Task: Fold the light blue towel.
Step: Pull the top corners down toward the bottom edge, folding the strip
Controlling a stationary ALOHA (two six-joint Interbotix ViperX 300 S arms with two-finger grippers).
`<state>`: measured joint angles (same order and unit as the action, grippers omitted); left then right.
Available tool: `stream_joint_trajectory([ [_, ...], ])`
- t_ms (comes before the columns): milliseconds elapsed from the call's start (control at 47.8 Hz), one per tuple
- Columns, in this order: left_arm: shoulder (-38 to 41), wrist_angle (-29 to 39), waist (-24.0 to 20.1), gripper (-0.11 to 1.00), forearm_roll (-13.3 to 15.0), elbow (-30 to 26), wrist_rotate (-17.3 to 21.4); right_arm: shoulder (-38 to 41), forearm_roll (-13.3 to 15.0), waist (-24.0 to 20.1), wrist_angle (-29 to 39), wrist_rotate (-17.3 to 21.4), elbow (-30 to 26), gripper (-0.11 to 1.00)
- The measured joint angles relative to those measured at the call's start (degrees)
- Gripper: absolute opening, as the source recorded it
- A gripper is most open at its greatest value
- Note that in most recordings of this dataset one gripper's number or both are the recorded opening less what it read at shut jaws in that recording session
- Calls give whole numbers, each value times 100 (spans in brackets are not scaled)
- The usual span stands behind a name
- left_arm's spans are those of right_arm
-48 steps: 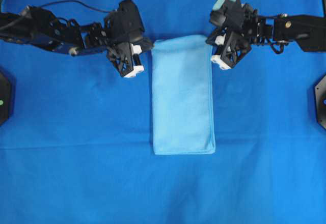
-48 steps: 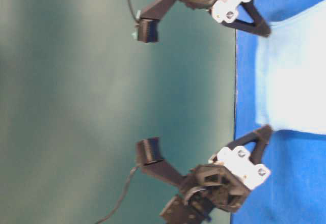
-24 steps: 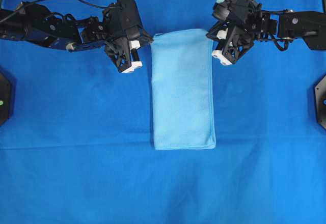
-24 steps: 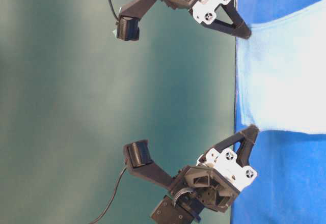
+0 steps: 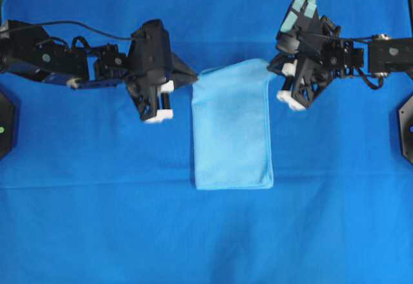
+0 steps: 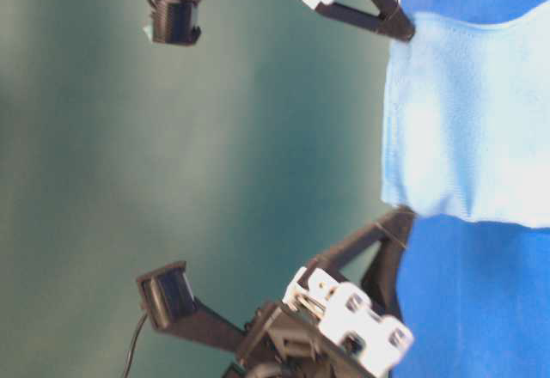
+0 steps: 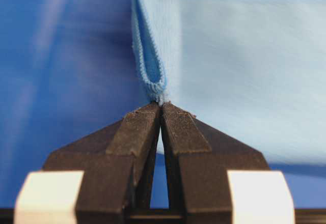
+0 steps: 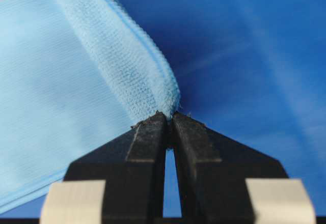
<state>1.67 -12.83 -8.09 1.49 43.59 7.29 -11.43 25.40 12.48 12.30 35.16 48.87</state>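
We see no containers here. Our left gripper (image 5: 193, 77) is clenched on one far corner of the light blue towel (image 5: 232, 129), and our right gripper (image 5: 272, 66) is clenched on the other. Between the fingertips (image 7: 162, 113) the towel's far edge is raised; beyond them, the rest lies flat on the blue table covering (image 5: 206, 232).

Black truss-framed arms (image 5: 58, 61), white-blocked pincers (image 7: 162, 111), thin black cables, perhaps teal tape.
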Motion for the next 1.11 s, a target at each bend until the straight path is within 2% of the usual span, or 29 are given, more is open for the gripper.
stream_joint_trajectory([
  [293, 0, 123, 976, 1, 0, 62, -53, -105, 0, -1239, 290, 800, 105, 5],
  [565, 396, 132, 1582, 1, 0, -44, -211, 97, -18, -1951, 308, 1310, 114, 5],
  [795, 756, 114, 1705, 1, 0, -185, -325, 527, -18, -2057, 308, 1556, 62, 5],
  [1109, 835, 105, 1714, 2, 0, -185, -316, 694, -18, -2065, -26, 1573, 35, 5],
])
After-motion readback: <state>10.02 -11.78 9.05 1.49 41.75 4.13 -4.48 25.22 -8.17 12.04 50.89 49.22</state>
